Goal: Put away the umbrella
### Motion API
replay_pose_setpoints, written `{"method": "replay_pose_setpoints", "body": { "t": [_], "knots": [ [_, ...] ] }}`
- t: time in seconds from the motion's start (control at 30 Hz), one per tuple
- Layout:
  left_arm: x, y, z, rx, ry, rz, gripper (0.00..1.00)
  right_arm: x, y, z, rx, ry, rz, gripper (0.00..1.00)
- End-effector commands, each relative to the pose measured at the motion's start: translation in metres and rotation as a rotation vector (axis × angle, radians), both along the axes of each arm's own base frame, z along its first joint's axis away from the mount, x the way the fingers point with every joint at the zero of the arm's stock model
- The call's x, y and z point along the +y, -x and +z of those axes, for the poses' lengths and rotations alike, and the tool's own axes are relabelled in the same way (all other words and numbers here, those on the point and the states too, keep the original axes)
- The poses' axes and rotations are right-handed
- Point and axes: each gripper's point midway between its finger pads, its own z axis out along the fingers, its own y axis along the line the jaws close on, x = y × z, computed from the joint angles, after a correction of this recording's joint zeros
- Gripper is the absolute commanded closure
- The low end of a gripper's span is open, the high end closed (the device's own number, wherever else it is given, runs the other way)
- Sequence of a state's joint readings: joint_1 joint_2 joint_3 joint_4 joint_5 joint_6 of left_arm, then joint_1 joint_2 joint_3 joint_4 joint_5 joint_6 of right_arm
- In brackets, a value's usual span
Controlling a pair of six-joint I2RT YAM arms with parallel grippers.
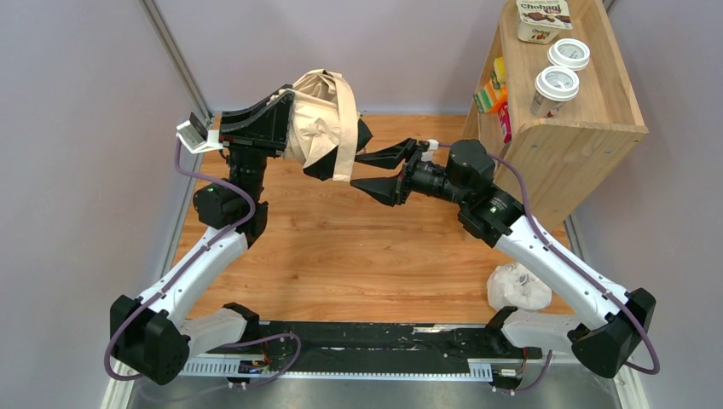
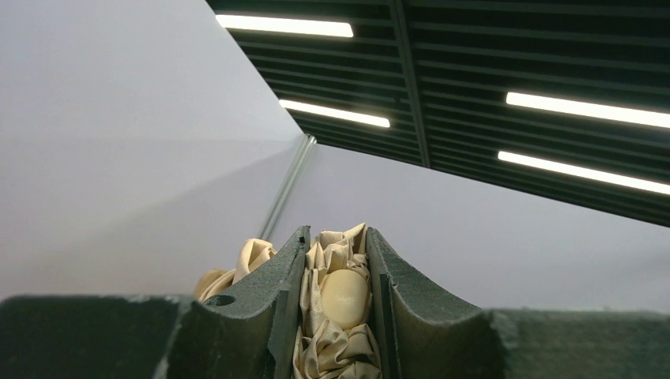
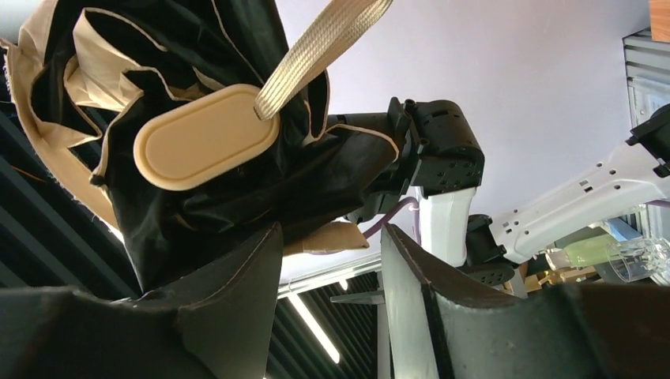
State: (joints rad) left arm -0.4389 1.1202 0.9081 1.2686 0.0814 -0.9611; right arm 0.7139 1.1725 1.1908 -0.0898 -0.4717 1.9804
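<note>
Grips the crumpled cream-and-black fabric umbrella (image 1: 320, 119) above the wooden worktop (image 1: 341, 247) in clamped left fingers (image 2: 269, 316); spreads right fingers (image 3: 229, 300) wide beside it (holding nothing). Seemingly mid-bundling; calls next for catching the dangling strap (image 3: 316, 47).

Umbrella (image 1: 317, 119): collapsed, bunched, beige outside, black inside, aloft; strap (image 1: 346, 128) dangling.

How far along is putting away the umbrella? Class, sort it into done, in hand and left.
Done: the umbrella is collapsed into a rough bundle and held up above the table. In hand: the left gripper is shut on its fabric, and the right gripper is open beside it. Left: its strap hangs loose, and it is not yet stowed anywhere.
</note>
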Motion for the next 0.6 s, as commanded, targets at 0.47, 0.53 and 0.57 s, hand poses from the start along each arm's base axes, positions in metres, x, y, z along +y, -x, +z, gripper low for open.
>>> {"method": "replay_pose_setpoints", "body": {
  "t": [0.47,0.53,0.57],
  "knots": [
    [0.031,0.058,0.043,-0.221,0.132,0.000,1.00,-0.012,0.015,-0.040,-0.093,0.059,0.005,0.29],
    [0.031,0.056,0.040,-0.216,0.130,0.007,1.00,-0.009,0.015,-0.042,-0.216,0.100,0.015,0.20],
    [0.031,0.056,0.039,-0.212,0.131,0.005,1.00,-0.008,0.016,-0.045,-0.273,0.116,0.027,0.18]
  ]
}}
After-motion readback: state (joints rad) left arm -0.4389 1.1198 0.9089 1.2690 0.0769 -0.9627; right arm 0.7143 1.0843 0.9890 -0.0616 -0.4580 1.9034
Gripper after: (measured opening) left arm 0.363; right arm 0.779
